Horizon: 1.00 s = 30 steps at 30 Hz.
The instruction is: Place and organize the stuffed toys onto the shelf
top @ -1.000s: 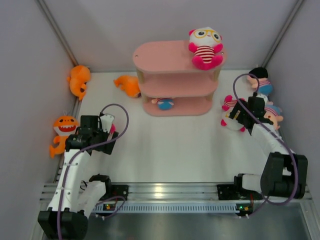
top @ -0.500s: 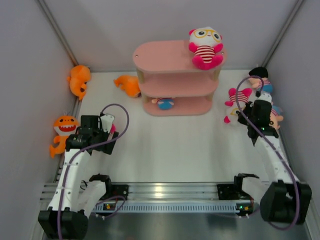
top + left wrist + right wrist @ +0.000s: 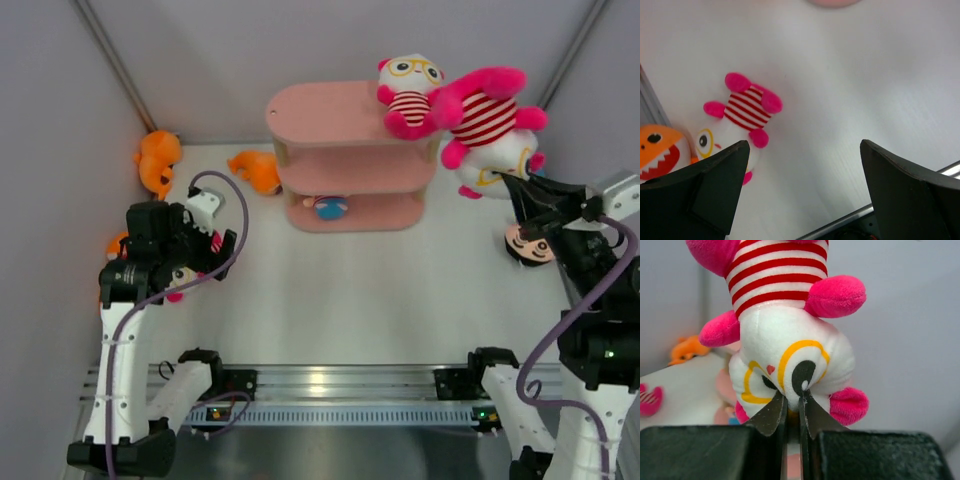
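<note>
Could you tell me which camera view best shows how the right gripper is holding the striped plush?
The right wrist view: the right gripper pinches the striped plush by its face, close up. The top view shows it upside down near the shelf; the left wrist view misses it.

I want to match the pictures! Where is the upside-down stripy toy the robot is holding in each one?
Top external: held stripy toy upper right, by the shelf.
Left wrist: not there; that's a lookalike.
Right wrist: stripy toy in the middle.
Landmark: right gripper pinching its face.
</note>
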Each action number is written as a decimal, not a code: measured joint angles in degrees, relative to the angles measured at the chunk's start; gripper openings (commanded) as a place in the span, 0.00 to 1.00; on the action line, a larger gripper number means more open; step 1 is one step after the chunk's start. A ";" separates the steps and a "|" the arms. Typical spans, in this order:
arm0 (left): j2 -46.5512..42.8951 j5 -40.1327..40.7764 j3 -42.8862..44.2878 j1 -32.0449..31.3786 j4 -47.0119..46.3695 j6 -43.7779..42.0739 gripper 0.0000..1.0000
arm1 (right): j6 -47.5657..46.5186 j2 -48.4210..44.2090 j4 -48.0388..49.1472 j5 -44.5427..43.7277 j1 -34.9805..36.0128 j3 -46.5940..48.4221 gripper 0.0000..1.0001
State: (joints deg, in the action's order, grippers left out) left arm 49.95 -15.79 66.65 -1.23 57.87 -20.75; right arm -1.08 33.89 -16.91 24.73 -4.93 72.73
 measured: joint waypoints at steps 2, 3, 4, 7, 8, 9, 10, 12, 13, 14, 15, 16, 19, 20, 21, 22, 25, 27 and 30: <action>-0.94 -5.09 1.84 0.00 -0.04 -0.33 0.98 | 0.00 4.09 0.22 11.91 1.25 5.01 0.01; -1.46 -7.28 2.08 0.00 -0.04 -0.48 0.98 | -0.46 6.14 -0.28 16.17 2.51 6.54 0.01; -2.19 -9.75 2.10 0.00 0.04 -0.68 0.98 | -1.68 8.37 -2.10 19.39 4.50 7.89 0.01; -4.02 -15.06 1.97 0.00 0.37 -1.51 0.98 | -8.13 15.12 -11.10 19.87 16.00 10.49 0.01; -4.59 -16.59 1.70 0.00 0.37 -1.86 0.98 | -10.93 18.56 -15.45 16.26 23.21 11.72 0.01; -5.11 -17.77 1.31 0.00 0.37 -2.16 0.98 | -13.09 21.33 -18.40 14.16 29.42 12.76 0.02; -5.55 -18.58 0.96 0.00 0.42 -2.49 0.98 | -15.65 24.48 -21.97 11.28 36.00 14.27 0.02; -6.36 -20.63 0.24 0.00 0.72 -4.09 0.98 | -20.61 32.09 -28.04 7.37 47.52 17.07 0.02; -6.51 -21.38 0.07 -0.02 1.05 -5.03 0.98 | -23.23 36.79 -31.26 6.34 51.67 18.78 0.02; -6.60 -22.14 -0.20 0.00 1.36 -6.38 0.98 | -25.31 40.70 -33.97 6.27 54.51 20.06 0.02; -6.69 -22.77 -0.48 -0.02 1.88 -7.87 0.98 | -27.54 44.74 -36.79 6.29 56.52 20.98 0.01; -6.73 -23.19 -0.72 -0.11 2.58 -9.18 0.98 | -29.00 47.54 -38.95 6.21 57.33 21.73 0.02; -6.73 -23.85 -1.62 -0.52 5.33 -15.50 0.98 | -33.11 54.60 -42.82 6.14 57.66 22.56 0.01; -6.73 -23.85 -2.21 -0.79 6.21 -17.88 0.98 | -34.23 56.33 -43.63 6.19 57.61 22.58 0.01; -6.84 -23.67 -3.04 -1.01 6.93 -20.20 0.98 | -35.06 57.46 -44.11 6.29 57.55 22.71 0.01; -6.95 -23.32 -4.22 -1.33 7.69 -22.88 0.98 | -35.91 58.64 -44.59 6.47 57.55 23.02 0.01; -6.93 -22.38 -6.91 -2.25 11.19 -31.54 0.98 | -37.90 61.66 -45.70 7.06 57.57 25.05 0.00; -6.56 -22.27 -7.67 -2.71 13.51 -37.16 0.98 | -39.47 64.19 -46.07 7.82 57.57 27.23 0.00; -5.90 -22.47 -7.78 -3.39 15.93 -44.74 0.98 | -41.62 67.65 -46.93 9.49 57.57 29.77 0.00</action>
State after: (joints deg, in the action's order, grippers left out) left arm 44.05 -38.26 58.87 -4.62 73.80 -65.49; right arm -42.70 101.54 -63.83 34.22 52.64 102.50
